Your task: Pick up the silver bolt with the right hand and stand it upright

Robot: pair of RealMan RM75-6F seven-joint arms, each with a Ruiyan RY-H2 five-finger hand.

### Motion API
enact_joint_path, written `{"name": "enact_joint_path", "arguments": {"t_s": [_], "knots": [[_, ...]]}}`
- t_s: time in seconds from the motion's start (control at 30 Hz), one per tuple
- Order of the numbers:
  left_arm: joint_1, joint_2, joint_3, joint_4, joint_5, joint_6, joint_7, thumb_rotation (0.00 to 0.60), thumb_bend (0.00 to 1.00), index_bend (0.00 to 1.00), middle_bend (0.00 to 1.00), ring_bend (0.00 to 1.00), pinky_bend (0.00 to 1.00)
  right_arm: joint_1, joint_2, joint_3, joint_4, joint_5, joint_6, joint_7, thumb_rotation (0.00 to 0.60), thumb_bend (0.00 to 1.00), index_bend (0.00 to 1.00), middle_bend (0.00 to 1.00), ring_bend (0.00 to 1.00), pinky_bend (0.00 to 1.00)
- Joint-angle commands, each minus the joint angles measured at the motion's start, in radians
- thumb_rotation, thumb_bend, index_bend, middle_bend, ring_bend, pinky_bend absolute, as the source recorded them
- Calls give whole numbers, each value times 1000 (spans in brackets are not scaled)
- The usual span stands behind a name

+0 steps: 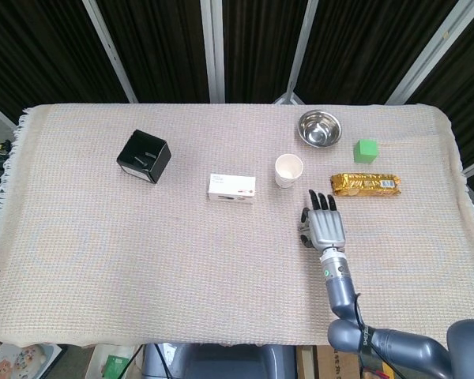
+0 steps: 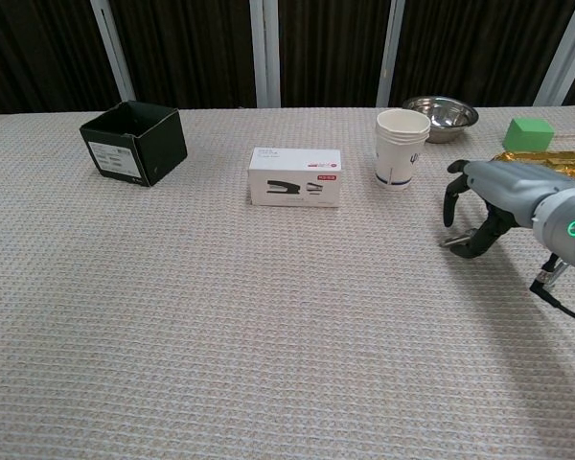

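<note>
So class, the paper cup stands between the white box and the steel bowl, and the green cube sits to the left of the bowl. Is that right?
Not quite. The green cube sits to the right of the steel bowl, not the left; the head view shows it. The paper cup does stand between the white box and the bowl.
</note>
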Motion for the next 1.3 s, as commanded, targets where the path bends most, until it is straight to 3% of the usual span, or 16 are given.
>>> {"name": "enact_joint_path", "arguments": {"t_s": [0.03,1.3], "knots": [[0,0,0,0,0,0,1,600,43,165,103,10,9,1,-5,1,6,-2,-2,1,600,285,493,0,0,0],[-3,-5,0,-1,-2,-1,15,600,43,166,103,10,9,12,-50,18,96,20,-42,-5,600,322,564,0,0,0]]}}
